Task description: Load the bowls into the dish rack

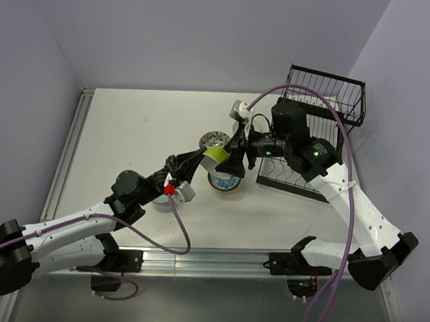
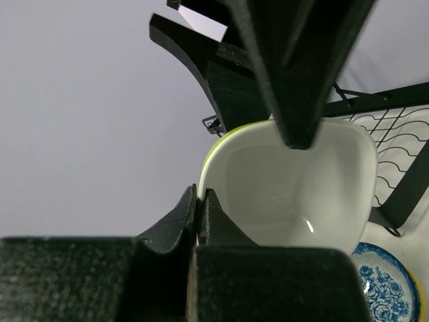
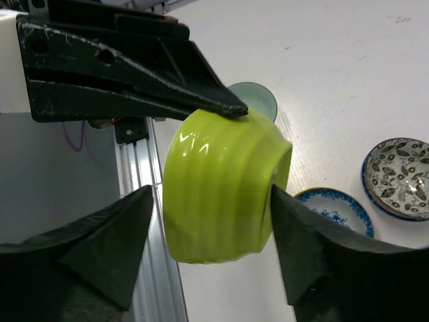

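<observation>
A bowl, lime-green outside and white inside (image 1: 217,155), hangs tilted in the air to the left of the black wire dish rack (image 1: 326,102). My left gripper (image 1: 209,159) is shut on its rim, which shows pinched between the fingertips in the left wrist view (image 2: 198,196). My right gripper (image 3: 213,194) is open and straddles the bowl (image 3: 221,188). Its right finger (image 3: 315,248) is at the rim and its left finger (image 3: 100,248) stands apart. On the table lie a blue-and-white bowl (image 1: 225,182), a dark floral bowl (image 1: 215,139) and a pale teal bowl (image 3: 258,99).
The rack (image 2: 402,144) stands at the table's back right against the wall. An aluminium rail (image 3: 144,201) runs along the table's edge. The blue-and-white bowl (image 3: 332,204) and the floral bowl (image 3: 399,178) lie right under the two grippers.
</observation>
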You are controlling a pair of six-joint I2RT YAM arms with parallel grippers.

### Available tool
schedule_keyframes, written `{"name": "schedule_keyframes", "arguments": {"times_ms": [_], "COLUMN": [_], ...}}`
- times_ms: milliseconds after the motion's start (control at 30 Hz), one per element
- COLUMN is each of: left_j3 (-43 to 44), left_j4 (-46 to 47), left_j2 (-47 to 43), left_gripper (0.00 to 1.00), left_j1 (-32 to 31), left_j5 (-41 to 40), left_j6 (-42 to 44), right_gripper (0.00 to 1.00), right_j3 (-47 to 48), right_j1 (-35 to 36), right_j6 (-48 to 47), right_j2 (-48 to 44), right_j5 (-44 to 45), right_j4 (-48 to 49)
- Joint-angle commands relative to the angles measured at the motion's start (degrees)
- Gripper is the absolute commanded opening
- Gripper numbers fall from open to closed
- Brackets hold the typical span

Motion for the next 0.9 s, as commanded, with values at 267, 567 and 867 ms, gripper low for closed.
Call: {"name": "schedule_keyframes", "arguments": {"times_ms": [267,567,867], "left_j3": [3.2,3.9,2.3], "left_j4": [4.7,1.9,0.4], "left_j2": [-0.3,-0.4,-1.1], "left_gripper": [0.00,0.12,0.31], "left_j1": [-0.1,-0.1,-0.1], "left_j5": [-1.4,-1.5,-1.1], "left_j6": [-2.2,-1.9,-0.6], "right_gripper": [0.71,0.04,0.00], "right_j3": [0.3,0.2,-0.4], "right_j1": [0.5,0.5,-0.1], "right_j6": [-1.4,-1.6,-2.0], "right_j2": [-0.2,-0.3,-1.5], "right_j5": [-0.4,-0.2,3.1], "right_j4": [-0.8,0.1,0.7]}}
